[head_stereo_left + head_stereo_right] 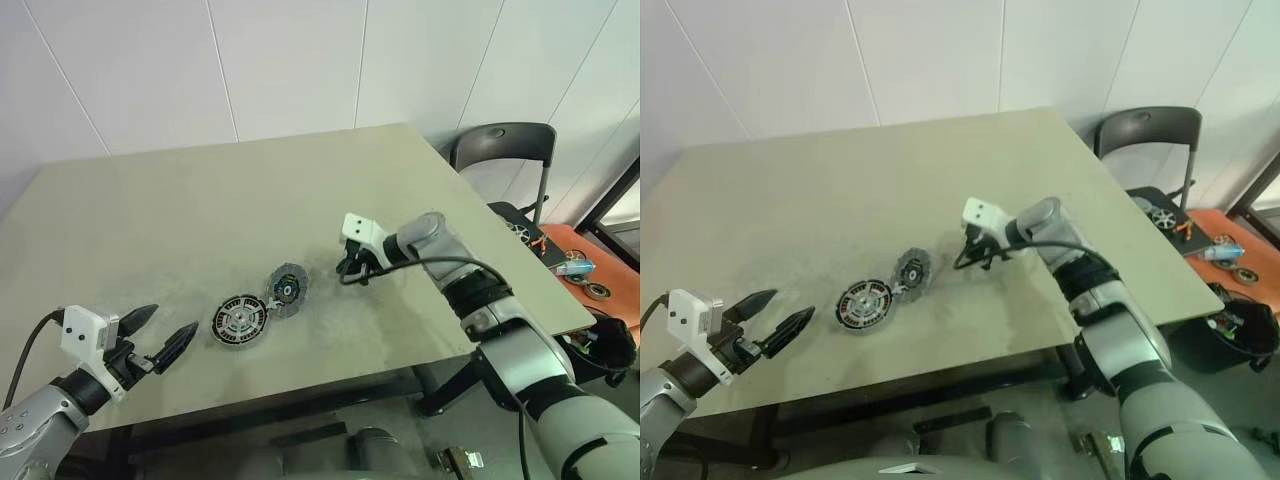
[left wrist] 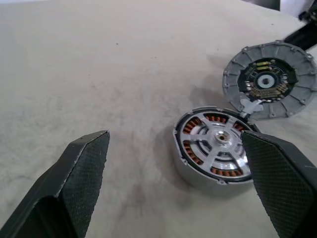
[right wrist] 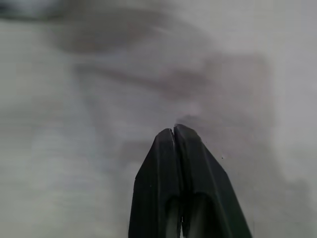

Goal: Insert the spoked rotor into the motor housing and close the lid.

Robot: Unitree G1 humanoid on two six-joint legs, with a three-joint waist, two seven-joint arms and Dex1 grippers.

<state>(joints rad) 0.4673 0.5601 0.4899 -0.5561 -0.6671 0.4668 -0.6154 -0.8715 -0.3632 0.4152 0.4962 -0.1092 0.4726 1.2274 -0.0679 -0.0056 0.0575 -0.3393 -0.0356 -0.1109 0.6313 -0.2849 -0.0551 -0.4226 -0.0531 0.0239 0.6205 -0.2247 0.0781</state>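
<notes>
housing (image 2: 214,148): round metal casing, copper windings, spoked rotor (image 2: 218,141) seated inside, table (image 1: 200,210) centre-near; lid (image 2: 270,79): ribbed grey disc, open, touching housing's far-right edge | left gripper (image 1: 158,335): textured fingers apart, left of housing | right gripper (image 1: 352,272): fingers together, empty, right of lid

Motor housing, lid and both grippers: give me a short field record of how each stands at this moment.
rotor: seated in the motor housing, silver spokes over copper windings
lid: open, lying flat beside the housing, joined at its edge
left gripper: open, empty, beside the housing, apart from it
right gripper: shut, empty, just past the lid
table: housing and lid near the front edge
step left: close the lid
</notes>
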